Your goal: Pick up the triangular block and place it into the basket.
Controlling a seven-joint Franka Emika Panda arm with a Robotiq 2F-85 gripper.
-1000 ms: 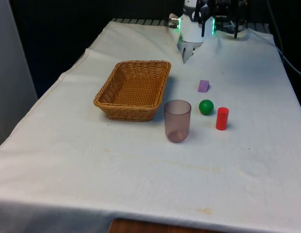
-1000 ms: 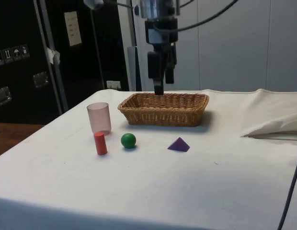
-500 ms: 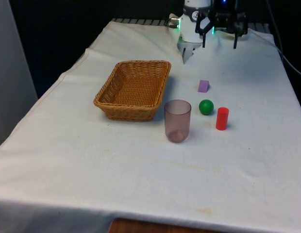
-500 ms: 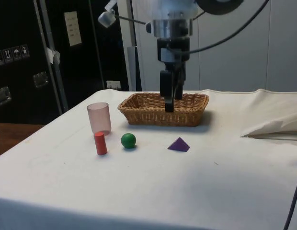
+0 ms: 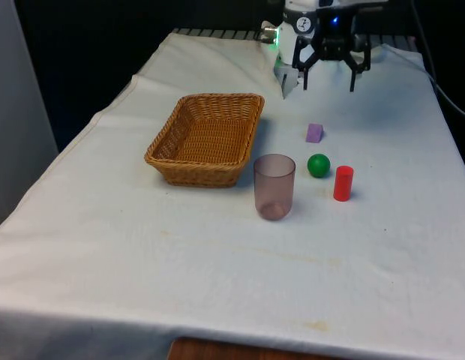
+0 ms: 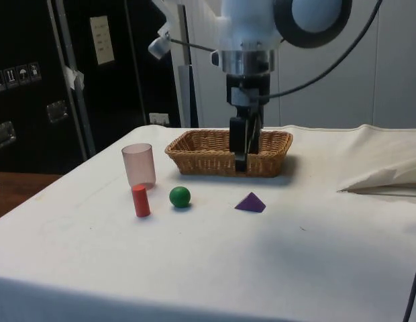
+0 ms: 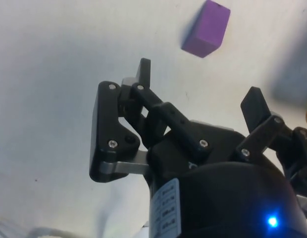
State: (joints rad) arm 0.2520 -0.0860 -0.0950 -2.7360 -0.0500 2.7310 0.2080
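- A translucent pinkish cup (image 5: 274,186) stands upright nearest the front view's camera, just in front of the basket's near right corner.
- A red cylinder (image 5: 343,183) stands upright toward the front view's right of the cup; a green ball (image 5: 318,165) rests just beside it, slightly farther back.
- The wicker basket (image 5: 207,138) sits toward the front view's left of these items, with nothing visible inside it.
- The purple triangular block (image 5: 314,133) lies on the white cloth (image 5: 217,285) behind the green ball, apart from the basket and untouched.
- The gripper (image 5: 328,78) hangs in the air beyond the triangular block, clear of the cloth. Its fingers (image 7: 143,72) are spread wide apart and hold nothing.
- In the side view the gripper (image 6: 241,157) appears in front of the basket (image 6: 229,151), above the block (image 6: 250,202).
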